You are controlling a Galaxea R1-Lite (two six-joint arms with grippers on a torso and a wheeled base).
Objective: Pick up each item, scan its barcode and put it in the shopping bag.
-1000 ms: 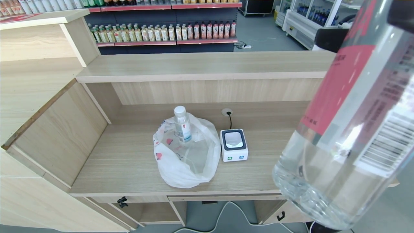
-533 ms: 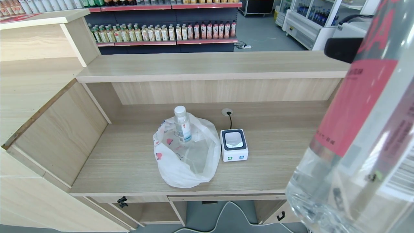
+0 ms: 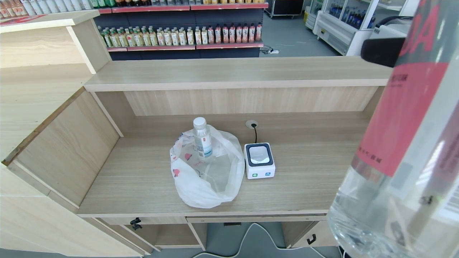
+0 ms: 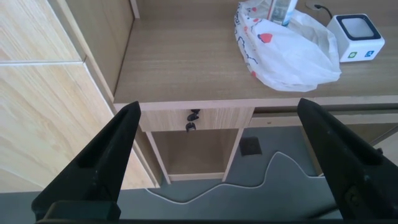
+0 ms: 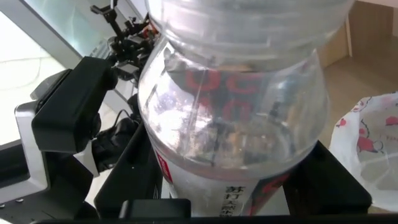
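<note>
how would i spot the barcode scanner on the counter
Find the light wooden counter, lower work surface. Beside the crumpled white plastic shopping bag holding a small clear bottle, on the robot's right, sits a small white box. It alone is square and hard-edged, with a dark-framed window on top and a black cable behind it.

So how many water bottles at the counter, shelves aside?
2. A small water bottle stands in the shopping bag on the counter; a large water bottle is held in the right end effector.
</note>
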